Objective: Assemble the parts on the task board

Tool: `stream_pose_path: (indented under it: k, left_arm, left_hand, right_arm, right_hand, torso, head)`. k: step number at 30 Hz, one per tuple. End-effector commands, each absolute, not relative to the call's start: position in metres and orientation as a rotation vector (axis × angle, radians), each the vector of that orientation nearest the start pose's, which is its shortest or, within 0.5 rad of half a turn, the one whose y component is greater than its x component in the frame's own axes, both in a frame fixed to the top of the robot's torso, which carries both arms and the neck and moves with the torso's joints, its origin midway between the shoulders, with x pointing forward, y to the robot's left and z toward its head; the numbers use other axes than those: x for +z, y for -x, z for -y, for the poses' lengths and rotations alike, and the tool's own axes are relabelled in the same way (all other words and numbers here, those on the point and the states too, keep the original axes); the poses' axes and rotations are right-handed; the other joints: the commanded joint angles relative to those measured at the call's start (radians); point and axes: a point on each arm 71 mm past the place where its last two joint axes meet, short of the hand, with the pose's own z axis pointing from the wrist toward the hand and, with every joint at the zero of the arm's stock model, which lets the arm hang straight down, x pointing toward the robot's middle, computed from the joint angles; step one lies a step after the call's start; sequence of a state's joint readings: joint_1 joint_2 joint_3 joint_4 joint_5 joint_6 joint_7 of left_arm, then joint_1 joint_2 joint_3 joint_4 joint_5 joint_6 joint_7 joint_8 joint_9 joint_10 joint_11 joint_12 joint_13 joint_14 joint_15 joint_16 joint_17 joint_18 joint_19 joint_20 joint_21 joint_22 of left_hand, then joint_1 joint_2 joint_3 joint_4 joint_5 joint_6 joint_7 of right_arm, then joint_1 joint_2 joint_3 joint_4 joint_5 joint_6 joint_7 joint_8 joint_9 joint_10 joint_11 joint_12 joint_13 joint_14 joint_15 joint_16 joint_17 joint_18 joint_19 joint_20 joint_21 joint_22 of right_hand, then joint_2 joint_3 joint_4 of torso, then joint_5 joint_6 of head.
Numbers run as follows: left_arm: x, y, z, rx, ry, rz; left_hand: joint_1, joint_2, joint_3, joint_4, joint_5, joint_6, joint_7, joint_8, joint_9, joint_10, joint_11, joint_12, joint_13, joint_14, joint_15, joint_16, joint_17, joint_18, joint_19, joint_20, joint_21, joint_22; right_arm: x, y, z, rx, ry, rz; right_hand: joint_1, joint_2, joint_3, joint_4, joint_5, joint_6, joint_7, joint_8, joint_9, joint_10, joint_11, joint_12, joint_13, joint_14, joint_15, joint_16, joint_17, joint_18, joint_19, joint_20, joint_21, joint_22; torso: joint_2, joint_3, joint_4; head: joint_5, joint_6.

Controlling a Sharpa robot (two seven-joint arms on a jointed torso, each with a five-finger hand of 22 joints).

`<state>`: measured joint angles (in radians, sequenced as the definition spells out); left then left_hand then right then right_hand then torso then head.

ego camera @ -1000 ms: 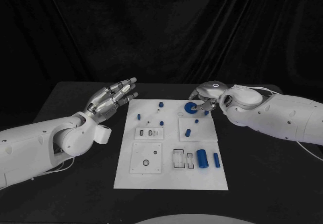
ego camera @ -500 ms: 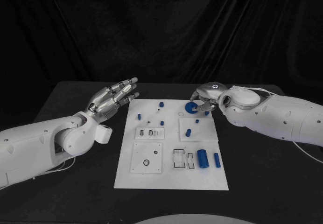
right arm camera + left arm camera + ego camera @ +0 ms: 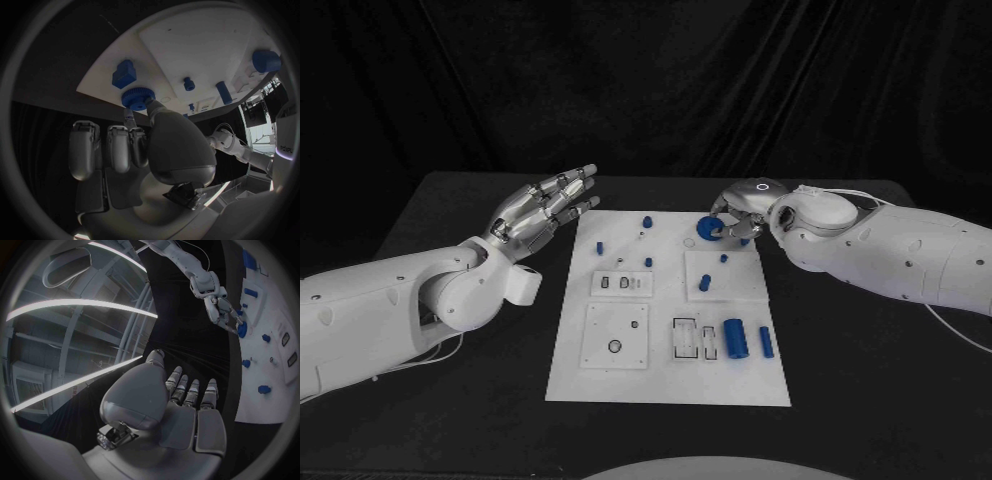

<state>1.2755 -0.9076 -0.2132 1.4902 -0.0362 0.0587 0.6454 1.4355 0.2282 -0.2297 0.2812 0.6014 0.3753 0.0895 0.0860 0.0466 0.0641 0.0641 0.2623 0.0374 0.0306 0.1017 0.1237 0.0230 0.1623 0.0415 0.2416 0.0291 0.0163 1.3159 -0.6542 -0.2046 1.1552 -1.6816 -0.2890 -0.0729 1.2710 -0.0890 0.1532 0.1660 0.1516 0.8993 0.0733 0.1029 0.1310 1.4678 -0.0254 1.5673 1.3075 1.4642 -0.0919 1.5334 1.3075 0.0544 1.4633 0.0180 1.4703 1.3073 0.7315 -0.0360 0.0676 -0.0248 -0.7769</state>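
mostly unassembled, one disc in hand

so far little looks finished. the right hand (image 3: 737,222) pinches a blue toothed disc (image 3: 707,229) between thumb and a finger at the far right corner of the task board (image 3: 668,385); in the right wrist view the disc (image 3: 135,98) sits at the fingertips just over the board's edge, beside a small blue block (image 3: 124,75). whether it touches the board i cannot tell.

the left hand (image 3: 542,210) hangs just beside the board's far left edge, holding nothing, fingers straight and apart, palm toward the board.

on the board, several small blue pegs (image 3: 646,220) stand or lie loose across the far half, and a short blue piece (image 3: 704,283) lies on the right-hand inset plate. near the front, a thick blue cylinder (image 3: 733,338) and a slimmer blue bar (image 3: 766,341) lie beside open rectangular slots (image 3: 682,339), and a round hole in the left front plate is unfilled.

judging by that, most of the parts remain to be seated; the disc appears to be the step in hand.
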Motion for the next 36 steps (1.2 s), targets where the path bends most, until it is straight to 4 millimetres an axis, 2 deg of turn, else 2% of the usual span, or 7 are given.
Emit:
stream_pose_path:
  k: [1,4,6,11,21,27,36]
  left_arm:
    - [-0.186,-0.473,-0.235,-1.896,0.873,-1.429]
    - [-0.186,-0.473,-0.235,-1.896,0.873,-1.430]
    - [-0.186,-0.473,-0.235,-1.895,0.873,-1.430]
    - [-0.186,-0.473,-0.236,-1.892,0.875,-1.431]
    - [-0.186,-0.473,-0.237,-1.887,0.879,-1.435]
    - [-0.187,-0.474,-0.236,-1.888,0.878,-1.438]
    - [-0.187,-0.475,-0.233,-1.892,0.876,-1.442]
  left_hand:
    - [0.012,-0.003,0.007,-0.002,0.006,0.006,0.004,0.006,0.001,0.000,0.008,0.004,0.000,0.001,0.005,0.005,0.001,0.019,-0.003,-0.001,-0.003,-0.001]
    - [0.012,-0.003,0.007,-0.002,0.006,0.006,0.004,0.006,0.001,0.000,0.008,0.004,0.000,0.001,0.005,0.005,0.001,0.019,-0.003,-0.001,-0.003,-0.001]
    - [0.012,-0.003,0.007,-0.002,0.006,0.006,0.004,0.006,0.001,0.000,0.008,0.004,0.000,0.001,0.005,0.005,0.001,0.019,-0.003,-0.001,-0.003,-0.001]
    - [0.012,-0.002,0.008,-0.002,0.007,0.005,0.004,0.006,0.001,0.000,0.009,0.003,0.000,0.001,0.005,0.005,0.001,0.019,-0.003,-0.001,-0.003,-0.002]
    - [0.012,-0.002,0.009,-0.002,0.008,0.004,0.004,0.006,0.001,0.000,0.009,0.004,0.000,0.001,0.005,0.006,0.001,0.019,-0.003,0.000,-0.003,-0.001]
    - [0.012,-0.002,0.009,-0.002,0.008,0.004,0.004,0.006,0.001,0.000,0.009,0.004,0.000,0.001,0.005,0.006,0.001,0.019,-0.003,0.000,-0.003,-0.001]
    - [0.013,-0.001,0.010,-0.002,0.009,0.003,0.004,0.006,0.001,0.000,0.009,0.004,0.000,0.001,0.005,0.006,0.001,0.019,-0.003,0.000,-0.003,-0.001]
  right_arm:
    - [-0.204,-0.548,0.214,0.297,0.467,-1.654]
    - [-0.204,-0.548,0.214,0.306,0.472,-1.648]
    - [-0.204,-0.548,0.214,0.313,0.475,-1.641]
    - [-0.202,-0.546,0.213,0.334,0.477,-1.614]
    - [-0.173,-0.538,0.201,0.397,0.496,-1.531]
    - [-0.154,-0.533,0.182,0.451,0.516,-1.505]
    - [-0.152,-0.533,0.145,0.501,0.583,-1.537]
  right_hand:
    - [0.015,0.009,0.006,-0.017,0.064,0.018,0.000,0.012,0.017,0.103,0.008,0.004,0.263,0.092,0.005,-0.005,0.198,-0.017,0.034,0.007,-0.008,0.166]
    - [0.028,0.015,0.018,-0.034,0.156,0.042,-0.002,0.030,0.042,0.103,0.007,0.004,0.263,0.092,0.003,-0.005,0.198,-0.017,0.034,0.005,-0.009,0.166]
    - [0.036,0.017,0.032,-0.056,0.258,0.061,-0.009,0.061,0.074,0.103,0.002,0.004,0.263,0.092,-0.003,-0.005,0.198,-0.016,0.034,-0.001,-0.010,0.168]
    - [0.030,0.014,0.044,-0.068,0.333,0.059,-0.014,0.088,0.107,0.103,-0.003,0.004,0.263,0.092,-0.008,-0.006,0.197,-0.017,0.036,-0.004,-0.010,0.170]
    - [0.006,0.002,0.062,-0.066,0.411,0.055,-0.013,0.120,0.148,0.103,-0.003,0.004,0.263,0.092,-0.007,-0.006,0.197,-0.018,0.039,-0.004,-0.008,0.175]
    - [-0.001,0.000,0.067,-0.063,0.427,0.052,-0.012,0.123,0.154,0.103,-0.003,0.004,0.263,0.092,-0.007,-0.008,0.194,-0.020,0.043,-0.004,-0.002,0.180]
    - [-0.011,-0.001,0.072,-0.058,0.429,0.049,-0.010,0.121,0.156,0.103,-0.002,0.004,0.263,0.091,-0.005,-0.010,0.191,-0.021,0.045,-0.004,0.000,0.182]
  torso:
    - [0.000,-0.0001,-0.0004]
    - [-0.001,0.0000,-0.0004]
    - [-0.001,0.0000,0.0000]
    - [-0.001,-0.0003,-0.0001]
    - [0.000,-0.0021,-0.0003]
    - [0.000,-0.0024,0.0016]
    - [0.000,-0.0012,0.0017]
  head:
    - [0.000,-0.001]
    - [0.000,-0.002]
    - [0.001,-0.002]
    - [0.003,-0.002]
    - [0.006,-0.005]
    - [0.005,-0.007]
    - [0.009,-0.007]
